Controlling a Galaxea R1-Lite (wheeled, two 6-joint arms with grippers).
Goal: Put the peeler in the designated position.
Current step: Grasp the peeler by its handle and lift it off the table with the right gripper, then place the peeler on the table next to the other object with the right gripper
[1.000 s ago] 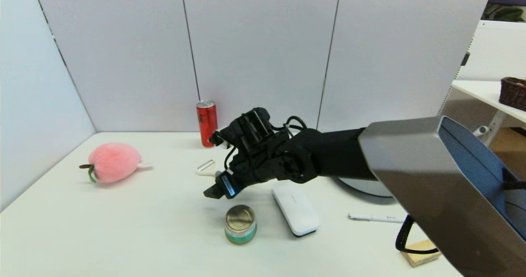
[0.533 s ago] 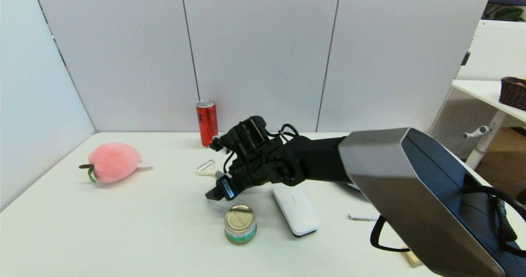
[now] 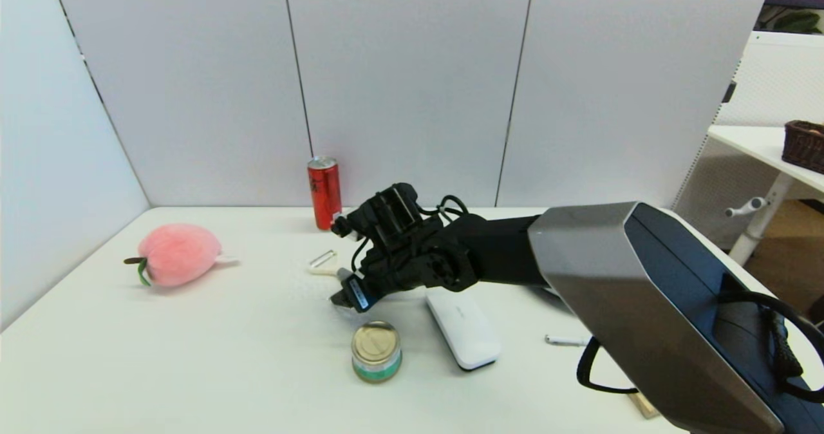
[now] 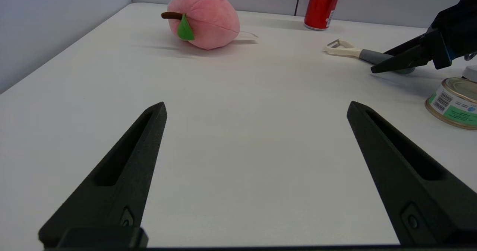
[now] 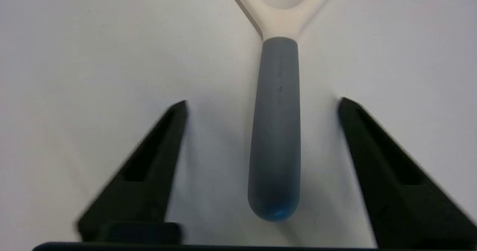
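We see the right gripper [image 5: 261, 105] low over the white table [image 3: 193, 357] with its two fingers spread wide apart, and the grey handle of the peeler [image 5: 277, 132] lies flat between them, not touched by either finger. The peeler [image 3: 323, 261] rests on the table between the red can [image 3: 324, 191] and the tin can [image 3: 376, 350], with the pink plush peach [image 3: 177, 254] well apart from it. The left gripper [image 4: 257, 109] also stands open over a bare part of the table, holding nothing.
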